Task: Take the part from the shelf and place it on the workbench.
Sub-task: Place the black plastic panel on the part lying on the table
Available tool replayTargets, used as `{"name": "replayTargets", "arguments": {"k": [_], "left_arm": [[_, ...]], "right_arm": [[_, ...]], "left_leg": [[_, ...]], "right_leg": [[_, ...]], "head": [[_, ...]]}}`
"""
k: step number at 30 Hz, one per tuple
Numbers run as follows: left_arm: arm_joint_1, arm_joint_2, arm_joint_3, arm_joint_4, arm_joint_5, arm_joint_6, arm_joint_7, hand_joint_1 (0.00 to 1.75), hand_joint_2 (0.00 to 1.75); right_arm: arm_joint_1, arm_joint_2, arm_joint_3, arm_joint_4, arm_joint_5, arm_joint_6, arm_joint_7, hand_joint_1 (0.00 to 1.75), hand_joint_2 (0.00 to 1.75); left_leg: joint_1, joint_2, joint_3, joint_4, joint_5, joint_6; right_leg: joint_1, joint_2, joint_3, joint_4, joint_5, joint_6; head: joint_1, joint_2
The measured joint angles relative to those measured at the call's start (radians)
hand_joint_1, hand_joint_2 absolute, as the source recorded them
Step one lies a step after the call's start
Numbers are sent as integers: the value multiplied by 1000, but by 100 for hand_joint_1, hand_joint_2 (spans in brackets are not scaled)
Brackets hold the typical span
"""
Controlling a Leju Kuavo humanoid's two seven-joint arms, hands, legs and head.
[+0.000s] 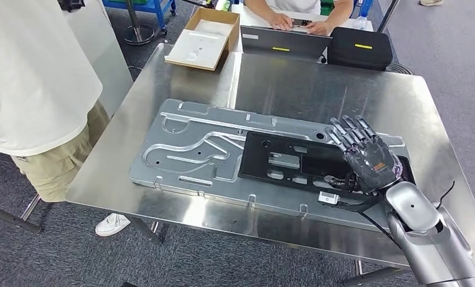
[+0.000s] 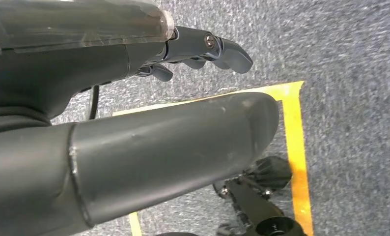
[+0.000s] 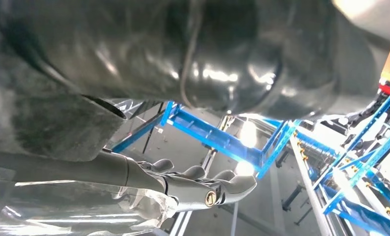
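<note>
Black part [image 1: 295,162] partly under right hand [image 1: 370,156]

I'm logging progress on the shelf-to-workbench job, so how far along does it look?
Done, apparently: the black part lies flat on the grey metal plate on the workbench. In hand: the right hand rests over the part's right end, fingers extended; whether it grips is unclear. Left: withdrawing that hand. The left hand hangs over the floor, holding nothing.

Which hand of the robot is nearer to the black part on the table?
Right. The right hand rests over the black part; the left hand hangs above the carpet floor.
</note>
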Motion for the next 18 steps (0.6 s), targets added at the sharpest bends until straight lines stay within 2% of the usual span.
{"name": "replayTargets", "arguments": {"k": [1, 2, 4, 5, 6, 7, 9, 10, 11, 12, 13, 14, 15, 16, 17, 18], "left_arm": [[0, 0, 0, 0, 0, 0, 0, 0, 0], [0, -1, 0, 0, 0, 0, 0, 0, 0], [0, -3, 1, 0, 0, 0, 0, 0, 0], [0, -4, 1, 0, 0, 0, 0, 0, 0], [1, -4, 1, 0, -1, 0, 0, 0, 0], [1, -5, 1, 0, -1, 0, 0, 0, 0], [2, -5, 3, 0, -1, 0, 0, 0, 0], [3, -5, 4, 0, -2, 0, 0, 0, 0], [4, -6, 5, 0, -2, 0, 0, 0, 0], [4, -6, 6, 0, -2, 0, 1, 0, 0], [5, -6, 6, 0, -2, -1, 1, 0, 0], [5, -6, 6, 0, -2, -1, 1, 0, 0], [5, -6, 6, 0, -2, -1, 1, 0, 0], [5, -6, 6, 0, -2, -1, 1, 0, 0], [5, -6, 6, 0, -2, -1, 1, 0, 0], [4, -6, 6, 0, -2, -1, 1, 0, 0]], "right_arm": [[0, 0, 0, 0, 0, 0, 0, 0, 0], [0, 1, 0, 0, 0, 0, 0, 0, 0], [-4, 1, -1, 0, 0, 0, 0, 0, 0], [-5, 2, -1, -1, 0, -1, 0, 0, 0], [-8, 2, -2, -1, 0, -1, 0, 0, 0], [-9, 2, -3, -1, 0, -1, 1, 0, 0], [-12, 4, -3, -2, 0, -1, 0, 0, 0], [-13, 5, -2, -2, 0, -1, 0, 0, 0], [-13, 7, -2, -3, 0, -1, 0, 0, 0], [-13, 8, -2, -3, 0, -1, 0, 0, 0], [-12, 9, -2, -3, 0, -1, 0, 0, 0], [-12, 9, -2, -3, 0, -1, 0, 0, 0], [-11, 10, -2, -3, 0, -1, 0, 0, 0], [-11, 12, -2, -3, 0, -1, 0, 0, 0], [-10, 13, -2, -3, 0, -1, 0, 0, 0], [-10, 14, -2, -3, 0, -1, 0, 0, 0]], "left_leg": [[0, 0, -11, 3, 6, -1], [0, 0, -20, 6, 12, -3], [-1, -1, -35, 12, 24, -10], [-1, -2, -38, 13, 31, -15], [-1, -2, -40, 13, 38, -22], [-1, -3, -41, 10, 45, -28], [-1, -5, -46, 7, 55, -41], [-1, -5, -55, 16, 38, -47], [0, -6, -68, 45, 2, -52], [2, -5, -84, 93, -50, -55], [3, -5, -100, 157, -104, -59], [5, -4, -112, 223, -144, -62], [5, -4, -113, 271, -159, -64], [5, -4, -99, 290, -152, -65], [5, -4, -68, 273, -130, -64], [5, -4, -20, 221, -105, -62]], "right_leg": [[-1, 0, 17, -8, 10, 1], [-1, 0, 53, -54, 34, 0], [0, 0, 149, -196, 76, -5], [3, 1, 179, -245, 87, -9], [7, 2, 193, -273, 90, -14], [11, 2, 191, -277, 94, -19], [10, 1, 178, -282, 113, -32], [7, -1, 168, -285, 125, -40], [4, -3, 155, -289, 139, -48], [3, -4, 140, -289, 151, -54], [4, -5, 125, -289, 163, -57], [5, -5, 110, -288, 173, -58], [6, -6, 95, -286, 183, -58], [7, -6, 79, -282, 193, -57], [7, -6, 65, -278, 201, -55], [7, -6, 51, -272, 208, -53]], "head": [[0, 0], [0, 0], [0, 0], [0, 0], [0, 0], [0, 0], [0, 0], [0, 0], [0, 0], [-1, 0], [-1, 0], [-1, 0], [-1, 0], [-1, 0], [-1, 0], [-1, 0]]}}
